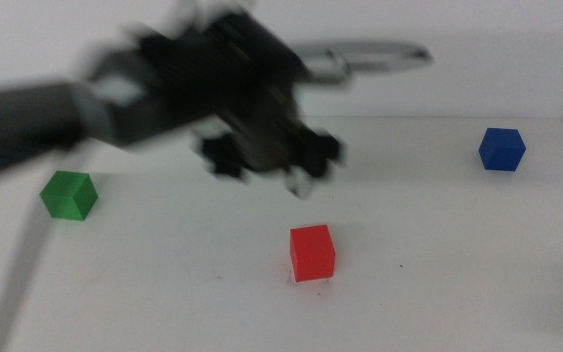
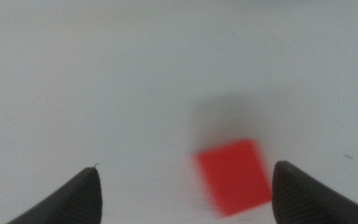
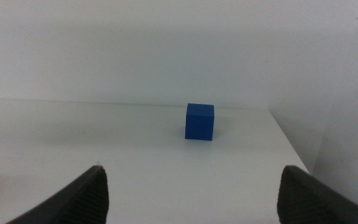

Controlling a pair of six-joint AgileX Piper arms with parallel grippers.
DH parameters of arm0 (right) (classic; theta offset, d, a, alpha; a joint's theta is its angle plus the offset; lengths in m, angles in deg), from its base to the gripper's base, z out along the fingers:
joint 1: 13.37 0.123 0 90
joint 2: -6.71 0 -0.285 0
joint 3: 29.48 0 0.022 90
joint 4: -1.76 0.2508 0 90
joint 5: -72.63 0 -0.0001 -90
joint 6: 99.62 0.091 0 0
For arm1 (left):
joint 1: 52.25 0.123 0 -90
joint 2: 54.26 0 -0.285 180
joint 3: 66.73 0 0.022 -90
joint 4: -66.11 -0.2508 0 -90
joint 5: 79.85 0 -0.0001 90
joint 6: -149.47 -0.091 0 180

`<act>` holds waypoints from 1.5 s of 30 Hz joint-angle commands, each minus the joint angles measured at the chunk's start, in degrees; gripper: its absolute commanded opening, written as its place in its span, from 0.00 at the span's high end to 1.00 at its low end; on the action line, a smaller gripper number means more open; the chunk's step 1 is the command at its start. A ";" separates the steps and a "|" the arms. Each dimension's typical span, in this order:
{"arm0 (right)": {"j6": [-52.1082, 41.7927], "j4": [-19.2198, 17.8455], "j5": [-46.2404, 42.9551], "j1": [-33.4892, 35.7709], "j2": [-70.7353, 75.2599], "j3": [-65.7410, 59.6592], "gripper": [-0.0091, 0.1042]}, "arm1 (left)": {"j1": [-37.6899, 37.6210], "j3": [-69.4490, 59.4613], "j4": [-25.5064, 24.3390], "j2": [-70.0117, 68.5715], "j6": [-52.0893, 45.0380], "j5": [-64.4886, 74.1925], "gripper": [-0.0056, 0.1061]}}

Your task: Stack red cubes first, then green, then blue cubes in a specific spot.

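Note:
The red cube [image 1: 313, 252] sits on the white table near the front middle, over a few tiny dark specks. My left gripper [image 1: 267, 166] hangs above and behind it, blurred by motion, jaws open and empty. In the left wrist view the red cube [image 2: 235, 176] lies below, between the open jaws and nearer one of them. The green cube [image 1: 68, 195] stands at the left. The blue cube [image 1: 501, 149] stands at the far right. The right wrist view shows the blue cube [image 3: 199, 121] ahead of my open, empty right gripper [image 3: 191, 193], which is out of the middle view.
The table's back edge [image 1: 438, 118] runs behind the cubes against a white wall. Its right edge [image 3: 291, 146] lies just beyond the blue cube. The left arm [image 1: 27, 117] reaches in from the left above the green cube.

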 commanded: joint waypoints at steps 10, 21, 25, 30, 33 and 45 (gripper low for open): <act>-0.33 -0.49 -0.46 0.17 0.28 -0.18 0.10 | 27.21 0.12 1.71 -11.10 -28.06 14.19 0.11; -0.33 -0.49 -0.46 0.17 0.28 -0.18 0.10 | 48.74 0.12 22.25 -0.24 -49.81 1.70 0.11; -0.33 -0.49 -0.46 0.17 0.28 -0.18 0.10 | 49.01 0.12 20.99 4.16 -50.30 -1.97 0.11; -0.33 -0.49 -0.46 0.17 0.28 -0.18 0.10 | 49.01 0.12 20.68 8.73 -51.38 -4.97 0.11; -0.33 -0.49 -0.46 0.17 0.28 -0.18 0.10 | 49.01 0.12 20.68 11.12 -52.30 -5.72 0.11; -0.33 -0.49 -0.46 0.17 0.28 -0.18 0.10 | 49.01 0.12 22.18 17.30 -54.17 -4.71 0.47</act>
